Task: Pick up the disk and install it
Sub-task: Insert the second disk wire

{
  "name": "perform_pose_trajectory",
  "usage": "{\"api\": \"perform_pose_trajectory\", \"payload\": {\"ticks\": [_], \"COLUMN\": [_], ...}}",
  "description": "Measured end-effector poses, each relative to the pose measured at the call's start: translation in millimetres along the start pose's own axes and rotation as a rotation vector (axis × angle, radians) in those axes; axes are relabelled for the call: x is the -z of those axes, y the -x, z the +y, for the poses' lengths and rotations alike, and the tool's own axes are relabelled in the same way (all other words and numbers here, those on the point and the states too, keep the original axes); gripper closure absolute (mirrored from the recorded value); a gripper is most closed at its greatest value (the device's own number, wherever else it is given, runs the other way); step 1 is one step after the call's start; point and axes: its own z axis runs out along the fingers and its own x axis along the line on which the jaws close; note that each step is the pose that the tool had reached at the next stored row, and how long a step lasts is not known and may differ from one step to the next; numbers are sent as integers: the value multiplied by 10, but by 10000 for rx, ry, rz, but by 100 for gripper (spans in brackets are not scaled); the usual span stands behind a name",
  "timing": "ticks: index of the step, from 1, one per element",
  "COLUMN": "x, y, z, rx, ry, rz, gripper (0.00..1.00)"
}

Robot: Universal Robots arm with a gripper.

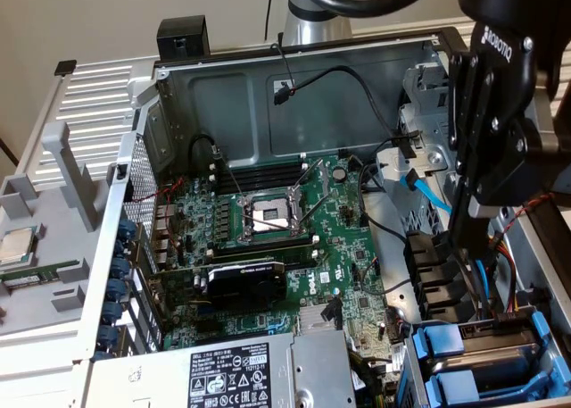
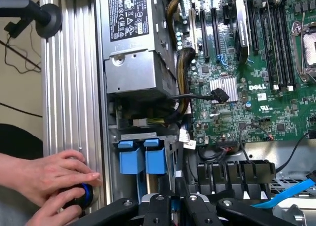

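On the exterior view's left, a chip [image 1: 18, 245] lies on the grey tray [image 1: 53, 194] outside the case, well apart from the work. Next comes the case wall [image 1: 120, 274] with its row of blue clips, then the board [image 1: 268, 238] with an open socket [image 1: 268, 215] and a black card [image 1: 247, 281], and the power supply [image 1: 241, 372] below it.

On the exterior view's right sits the drive bay [image 1: 535, 328]. Two blue carriers lie side by side in it – the disk [image 1: 477, 344] looks to be the one nearest under the gripper [image 1: 468, 234], with the other drive [image 1: 464, 392] just beside it. Judging by that, the pick is over and the disk is in its slot or nearly so; whether it is pushed fully home I cannot tell.

The gripper hangs over the bay with its fingers [image 2: 160, 208] drawn close together. In the wrist view a sliver of blue shows between them, but I cannot tell if it is pinched.

Room is tight here – the bay's metal wall, black cable plugs [image 1: 437, 274] and a blue cable [image 1: 428, 194] stand near the fingers, so the free way is straight up. The open board side has loose black cables across it.

In the wrist view a person's hands [image 2: 49, 179] rest on a blue-ringed knob [image 2: 81, 196] by the case rail [image 2: 69, 87], beside the bay's carriers [image 2: 154, 159].
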Motion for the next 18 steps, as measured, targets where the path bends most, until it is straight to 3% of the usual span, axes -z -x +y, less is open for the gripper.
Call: {"api": "perform_pose_trajectory", "payload": {"ticks": [2,8,14,18], "x": [-2,-25,-40,-46], "y": [-16,-114,-179,-209], "z": [2,-7,-15,-29], "rx": [50,121,201,272], "ry": [-16,-57,-92,-94], "rz": [-102,-324,-580,-700], "gripper": [84,84,84,84]}}
